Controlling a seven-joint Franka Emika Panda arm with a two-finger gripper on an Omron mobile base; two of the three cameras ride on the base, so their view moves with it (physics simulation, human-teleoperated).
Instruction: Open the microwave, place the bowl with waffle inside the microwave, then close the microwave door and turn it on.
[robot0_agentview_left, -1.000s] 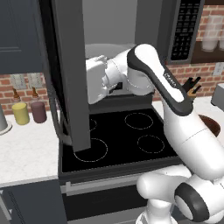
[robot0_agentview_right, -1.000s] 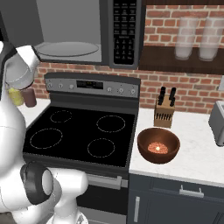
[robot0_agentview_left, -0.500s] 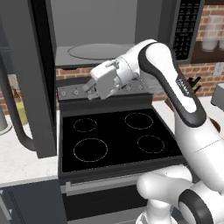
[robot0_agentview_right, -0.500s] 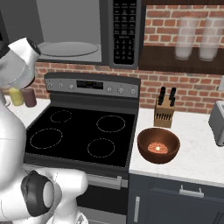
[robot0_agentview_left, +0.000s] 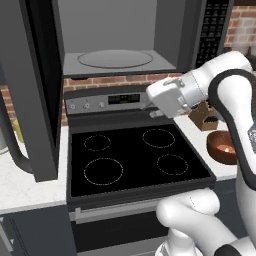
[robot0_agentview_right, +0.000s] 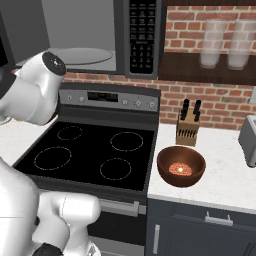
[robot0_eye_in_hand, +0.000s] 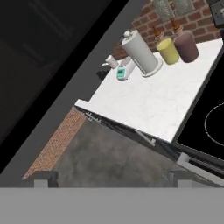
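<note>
Hand view: gripper jaws spread wide, nothing between them, aimed at the white counter left of the stove, with a paper towel roll and two jars behind. Left base view: hand above the stove's back edge. Bowl with waffle sits on the counter right of the stove, well apart from the hand, near a knife block. Microwave overhead, microwave door swung open, turntable bare. Brick wall behind.
</note>
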